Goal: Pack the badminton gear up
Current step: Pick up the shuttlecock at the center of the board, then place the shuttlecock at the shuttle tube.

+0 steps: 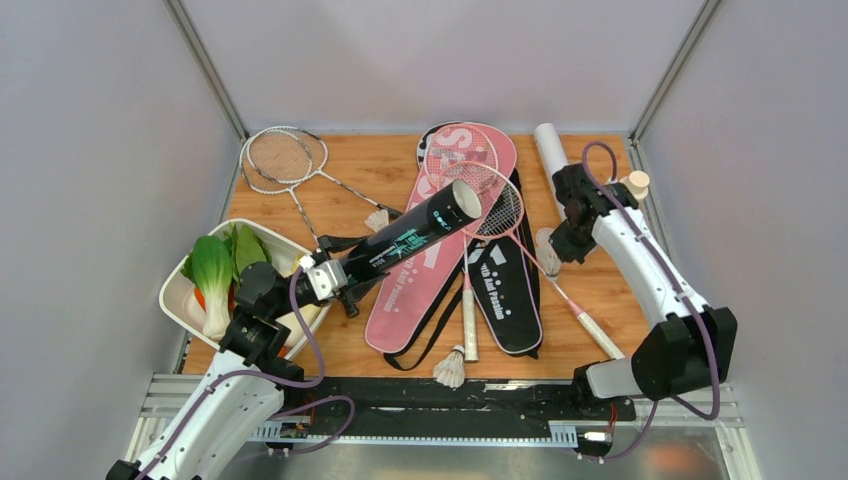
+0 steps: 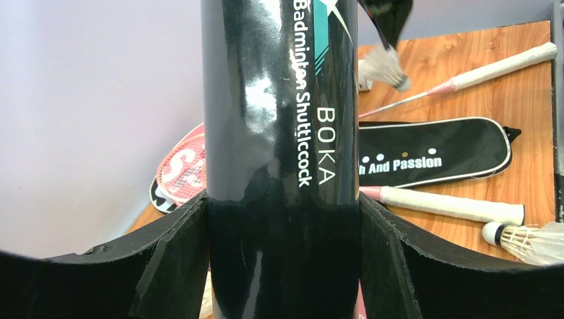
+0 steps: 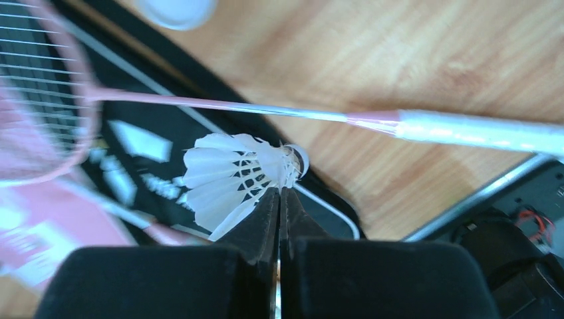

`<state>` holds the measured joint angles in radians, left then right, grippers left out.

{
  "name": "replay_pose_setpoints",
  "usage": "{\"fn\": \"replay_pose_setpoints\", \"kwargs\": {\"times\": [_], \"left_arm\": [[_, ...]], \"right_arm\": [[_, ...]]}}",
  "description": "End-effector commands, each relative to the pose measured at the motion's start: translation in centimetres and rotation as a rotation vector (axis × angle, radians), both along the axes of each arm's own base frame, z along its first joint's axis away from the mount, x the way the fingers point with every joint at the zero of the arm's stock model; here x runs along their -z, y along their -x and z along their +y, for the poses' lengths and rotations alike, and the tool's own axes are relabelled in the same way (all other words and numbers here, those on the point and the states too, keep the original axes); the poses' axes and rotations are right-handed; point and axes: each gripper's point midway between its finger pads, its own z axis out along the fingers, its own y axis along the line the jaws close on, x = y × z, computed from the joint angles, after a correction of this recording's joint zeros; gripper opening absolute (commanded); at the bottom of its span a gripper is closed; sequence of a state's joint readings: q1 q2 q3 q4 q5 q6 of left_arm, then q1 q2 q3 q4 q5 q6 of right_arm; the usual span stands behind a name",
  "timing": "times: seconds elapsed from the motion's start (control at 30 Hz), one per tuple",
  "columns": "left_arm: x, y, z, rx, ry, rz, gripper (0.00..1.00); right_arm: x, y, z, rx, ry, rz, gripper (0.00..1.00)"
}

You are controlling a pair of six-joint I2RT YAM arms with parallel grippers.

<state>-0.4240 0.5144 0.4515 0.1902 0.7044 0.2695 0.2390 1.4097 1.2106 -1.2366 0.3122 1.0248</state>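
Bright, even light with faint shadows. White glare streaks the glossy black tube [image 2: 266, 133]. Only the white feather shuttlecock [image 3: 233, 173] is sharp; the pink-framed racket [image 3: 40, 100] at left is blurred.

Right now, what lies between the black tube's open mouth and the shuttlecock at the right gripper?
In the top view, the pink racket's strung head lies there, partly over the black bag, between the black tube and the shuttlecock.

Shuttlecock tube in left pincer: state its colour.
Shuttlecock tube: glossy black, white-and-teal print; left wrist view.
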Motion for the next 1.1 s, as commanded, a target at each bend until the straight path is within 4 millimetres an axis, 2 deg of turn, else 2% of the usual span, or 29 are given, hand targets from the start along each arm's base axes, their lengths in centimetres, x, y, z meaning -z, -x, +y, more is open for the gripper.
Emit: {"fn": "replay_pose_setpoints", "kwargs": {"times": [0.0,0.2,0.23,0.27,0.33,0.4,0.47,0.6,0.7,0.8,0.97,1.07], "left_arm": [[-1.7,0.1,0.0,0.003,0.004,-0.069,0.15],[-1.3,-0.2,-0.1,0.006,-0.041,-0.068,0.15],[-1.3,-0.3,-0.1,0.010,-0.053,-0.069,0.15],[-0.8,-0.3,-0.2,0.015,-0.069,-0.056,0.15],[-0.7,-0.4,-0.3,0.027,-0.097,-0.089,0.15],[-0.6,-0.4,-0.4,0.036,-0.104,-0.110,0.15],[-0.4,-0.4,-0.5,0.045,-0.115,-0.130,0.15],[-0.4,-0.3,-0.6,0.062,-0.137,-0.183,0.15],[-1.2,-0.2,-0.3,0.046,-0.155,-0.243,0.15],[-2.1,-1.1,0.5,-0.024,-0.193,-0.292,0.14],[-1.9,-1.6,1.2,-0.051,-0.267,-0.290,0.14],[-2.5,-1.3,1.0,-0.036,-0.253,-0.299,0.14]], "right_arm": [[-7.6,-2.7,1.1,-0.082,-0.058,-0.233,0.00],[-16.3,-7.1,4.8,-0.348,-0.188,-0.637,0.00],[-18.1,-7.5,5.9,-0.418,-0.222,-0.719,0.00],[-21.2,-7.7,7.4,-0.524,-0.262,-0.857,0.00],[-24.9,-7.0,9.6,-0.691,-0.322,-1.038,0.00],[-28.3,-5.8,10.5,-0.768,-0.344,-1.165,0.00],[-30.5,-4.6,11.3,-0.875,-0.346,-1.233,0.00],[-32.3,-1.0,12.3,-1.036,-0.364,-1.297,0.00],[-33.4,2.3,12.8,-1.131,-0.401,-1.342,0.00],[-34.2,5.7,13.5,-1.217,-0.475,-1.368,0.00],[-34.5,9.7,13.7,-1.278,-0.555,-1.388,0.00],[-34.6,11.3,13.9,-1.297,-0.606,-1.384,0.00]]}}
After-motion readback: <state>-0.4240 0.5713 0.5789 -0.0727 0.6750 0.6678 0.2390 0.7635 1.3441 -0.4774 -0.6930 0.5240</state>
